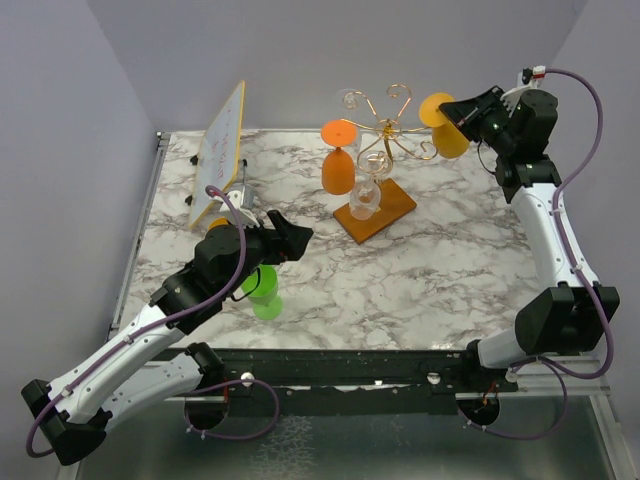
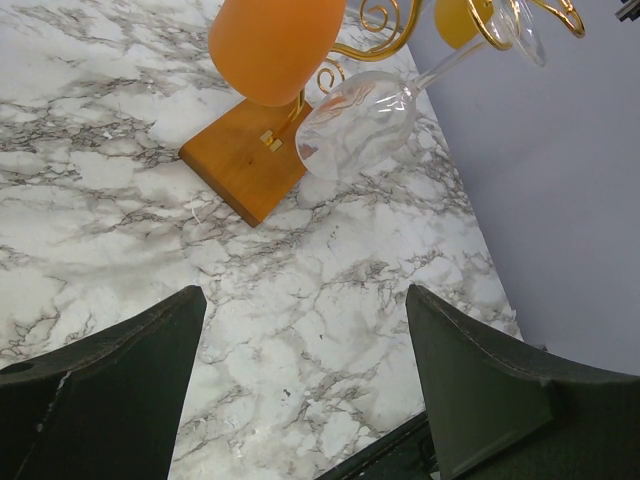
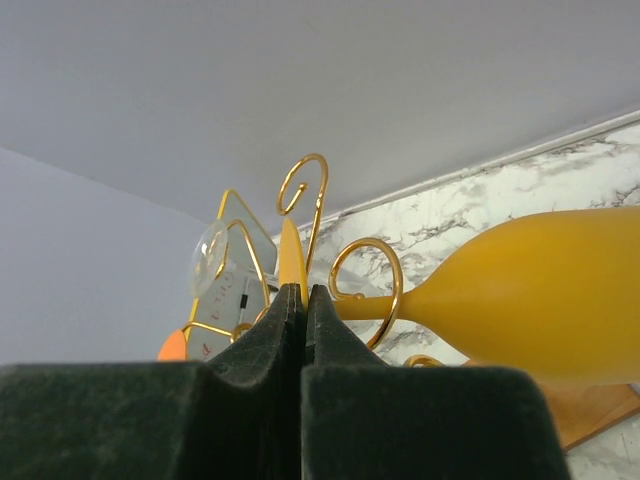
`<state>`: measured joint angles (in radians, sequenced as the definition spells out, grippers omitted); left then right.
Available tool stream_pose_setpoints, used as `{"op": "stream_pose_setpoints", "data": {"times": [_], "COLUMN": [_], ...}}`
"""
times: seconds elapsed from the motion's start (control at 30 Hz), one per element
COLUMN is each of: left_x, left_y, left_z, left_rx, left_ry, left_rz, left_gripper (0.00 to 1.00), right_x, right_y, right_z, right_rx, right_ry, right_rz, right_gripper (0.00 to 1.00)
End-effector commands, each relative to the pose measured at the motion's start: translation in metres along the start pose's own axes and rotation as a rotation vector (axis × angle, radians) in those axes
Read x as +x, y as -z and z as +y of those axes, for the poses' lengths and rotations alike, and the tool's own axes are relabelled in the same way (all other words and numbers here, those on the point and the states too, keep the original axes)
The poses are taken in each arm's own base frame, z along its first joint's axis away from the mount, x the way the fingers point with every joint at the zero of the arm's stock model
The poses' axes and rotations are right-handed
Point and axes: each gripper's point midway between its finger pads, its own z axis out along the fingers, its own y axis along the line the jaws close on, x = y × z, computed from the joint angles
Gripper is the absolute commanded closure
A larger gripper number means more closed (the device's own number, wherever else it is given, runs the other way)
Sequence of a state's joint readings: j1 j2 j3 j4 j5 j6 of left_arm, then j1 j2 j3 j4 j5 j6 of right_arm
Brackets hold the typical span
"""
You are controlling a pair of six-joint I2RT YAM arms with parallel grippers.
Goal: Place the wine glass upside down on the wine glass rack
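The gold wire wine glass rack point(image 1: 385, 128) stands on its brown wooden base point(image 1: 385, 215) at the back middle. An orange glass point(image 1: 338, 165) and a clear glass point(image 1: 365, 195) hang from it upside down. My right gripper point(image 1: 447, 108) is shut on the thin foot point(image 3: 291, 255) of a yellow wine glass point(image 3: 540, 290), held at the rack's right side. The stem lies inside a gold curl point(image 3: 368, 285), bowl tilted down. My left gripper point(image 1: 292, 238) is open and empty over the table, left of the rack; its wrist view shows the fingers point(image 2: 120, 390) wide apart.
A tilted whiteboard point(image 1: 222, 150) stands at the back left. A green glass point(image 1: 263, 290) sits on the marble table point(image 1: 420, 280) under my left arm. In the left wrist view the orange bowl point(image 2: 275, 45), clear glass point(image 2: 355, 120) and wooden base point(image 2: 250, 165) lie ahead.
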<state>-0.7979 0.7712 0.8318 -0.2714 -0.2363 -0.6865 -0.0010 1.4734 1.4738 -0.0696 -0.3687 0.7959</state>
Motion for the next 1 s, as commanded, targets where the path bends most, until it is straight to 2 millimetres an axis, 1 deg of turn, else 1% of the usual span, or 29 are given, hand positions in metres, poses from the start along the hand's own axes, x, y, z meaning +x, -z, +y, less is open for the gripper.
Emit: {"op": "stream_pose_setpoints", "data": {"times": [0.0,0.07,0.27,0.43,0.53,0.63,0.73,0.83,0.97], "left_x": [0.000,0.000,0.004,0.004,0.003,0.003,0.002,0.003,0.001], "left_y": [-0.001,-0.001,-0.002,-0.002,-0.002,-0.002,-0.002,-0.003,-0.002], "left_z": [0.007,0.007,0.010,0.011,0.011,0.011,0.010,0.011,0.008], "left_rx": [-0.023,-0.025,-0.032,-0.034,-0.036,-0.037,-0.037,-0.038,-0.028], "left_ry": [-0.017,-0.019,-0.021,-0.021,-0.023,-0.026,-0.026,-0.027,-0.025], "left_rz": [-0.011,-0.009,0.000,-0.001,-0.004,-0.005,-0.006,-0.004,-0.003], "left_gripper": [0.18,0.17,0.17,0.17,0.17,0.17,0.17,0.17,0.17], "right_x": [-0.011,-0.011,-0.005,0.001,0.002,-0.001,-0.004,-0.005,-0.006], "right_y": [0.000,-0.005,-0.020,-0.026,-0.028,-0.028,-0.026,-0.024,-0.020], "right_z": [-0.004,-0.007,-0.008,-0.006,-0.006,-0.006,-0.007,-0.007,-0.006], "right_rx": [0.031,0.036,0.005,-0.031,-0.037,-0.028,-0.008,0.001,0.013], "right_ry": [0.039,0.041,0.052,0.048,0.049,0.057,0.066,0.075,0.077], "right_rz": [-0.055,-0.050,0.000,0.036,0.043,0.040,0.032,0.029,0.033], "right_gripper": [0.99,0.99,0.91,0.86,0.77,0.62,0.51,0.44,0.41]}}
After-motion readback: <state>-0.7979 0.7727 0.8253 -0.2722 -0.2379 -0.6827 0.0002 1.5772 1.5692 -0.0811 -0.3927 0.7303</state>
